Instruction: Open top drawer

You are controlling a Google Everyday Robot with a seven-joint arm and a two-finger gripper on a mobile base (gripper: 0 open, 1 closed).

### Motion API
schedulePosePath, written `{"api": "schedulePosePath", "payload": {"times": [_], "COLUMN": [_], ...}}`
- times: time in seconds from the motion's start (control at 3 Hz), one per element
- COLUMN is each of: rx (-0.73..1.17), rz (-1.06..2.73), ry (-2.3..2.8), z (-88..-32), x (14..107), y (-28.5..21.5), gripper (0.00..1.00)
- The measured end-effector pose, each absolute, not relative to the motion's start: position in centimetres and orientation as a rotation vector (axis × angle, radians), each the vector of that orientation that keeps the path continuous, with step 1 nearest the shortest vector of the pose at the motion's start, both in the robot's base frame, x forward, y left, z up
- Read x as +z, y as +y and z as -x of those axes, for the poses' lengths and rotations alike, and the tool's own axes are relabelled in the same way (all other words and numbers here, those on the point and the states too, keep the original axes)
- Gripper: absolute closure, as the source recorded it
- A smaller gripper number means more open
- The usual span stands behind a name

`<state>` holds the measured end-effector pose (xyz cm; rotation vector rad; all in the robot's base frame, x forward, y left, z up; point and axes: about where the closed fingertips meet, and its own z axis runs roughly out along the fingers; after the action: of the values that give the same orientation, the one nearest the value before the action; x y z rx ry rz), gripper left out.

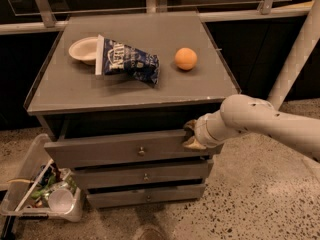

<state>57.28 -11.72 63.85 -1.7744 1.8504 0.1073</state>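
The hand (pixel 190 135) sits at the right end of the top drawer (pixel 115 151), its two tan fingertips (pixel 192 144) one above the other. The upper tip lies over the top edge of the drawer front and the lower one against its face, but the hand is open around that corner, not clamped on it. One pale arm (pixel 265 124) reaches in from the right edge of the view to carry it. The cabinet has three grey drawers stacked under one counter (pixel 150 91). The top drawer is the tallest and widest and stands a little way out of the cabinet, with a dark gap showing above its front. Below it come the middle drawer (pixel 145 173) and the bottom drawer (pixel 147 196), both shorter and narrower. Each front carries one small round knob at its centre, three knobs in all; the top one (pixel 141 151) is well left of the hand and untouched. Three things lie on the counter: one white bowl (pixel 83 50) toward the back left, one blue chip bag (pixel 127 63) lying flat just beside it and overlapping its right rim, and one orange (pixel 185 58) to the right, apart from the bag. On the speckled floor at the cabinet's left stands one clear bin (pixel 70 215) holding mixed rubbish, among it one white cup (pixel 60 200).
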Motion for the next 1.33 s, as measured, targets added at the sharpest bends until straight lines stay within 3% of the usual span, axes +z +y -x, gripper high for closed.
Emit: {"api": "schedulePosePath", "payload": {"times": [0.33, 0.67, 1.33], "rx": [0.131, 0.239, 0.239], "rz": [1.769, 1.726, 1.726], "ry": [1.849, 1.861, 1.861], "z": [-57.2, -54.9, -55.0], "x": [63.9, 62.4, 63.4], "y": [-11.7, -12.9, -12.5], "gripper": [0.13, 0.16, 0.61]}}
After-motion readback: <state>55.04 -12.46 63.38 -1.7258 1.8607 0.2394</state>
